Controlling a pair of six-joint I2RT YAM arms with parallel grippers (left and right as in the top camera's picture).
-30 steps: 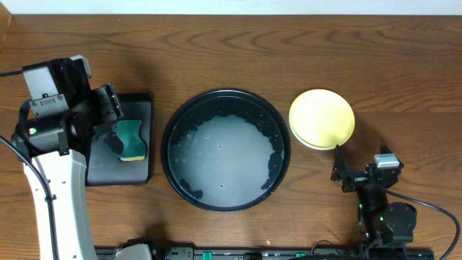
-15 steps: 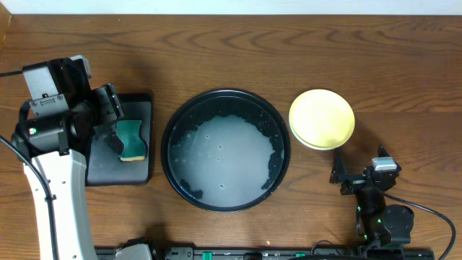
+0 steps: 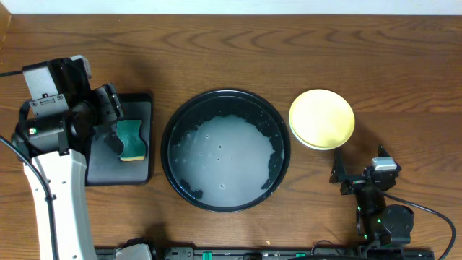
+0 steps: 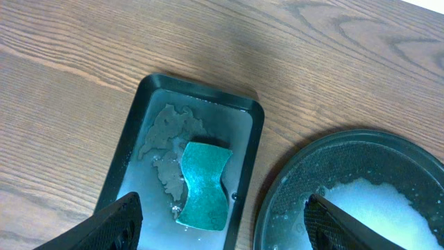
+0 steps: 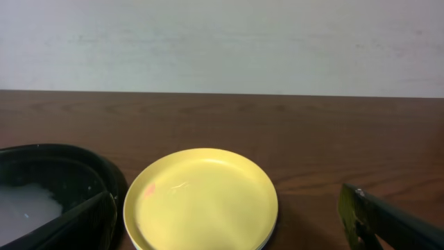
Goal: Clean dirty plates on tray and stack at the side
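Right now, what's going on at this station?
Neither arm is holding anything. The left gripper hangs open above the green sponge, which lies in the wet rectangular tray. The right gripper is open too, low and facing the yellow plate. That plate sits just right of the round tray, which holds only sudsy water. Whether other plates lie under the yellow one is hard to tell.

The table (image 3: pixel 231 50) is brown wood with plain grain and a satin finish. The round tray (image 3: pixel 225 95) is matt black (plastic or metal, hard to tell), wet and sudsy inside. To its right, the yellow plate (image 3: pixel 322 118) is smooth and faintly glossy. To its left, a coarse teal sponge (image 3: pixel 131 139) lies in a wet black rectangular tray (image 3: pixel 139 170).
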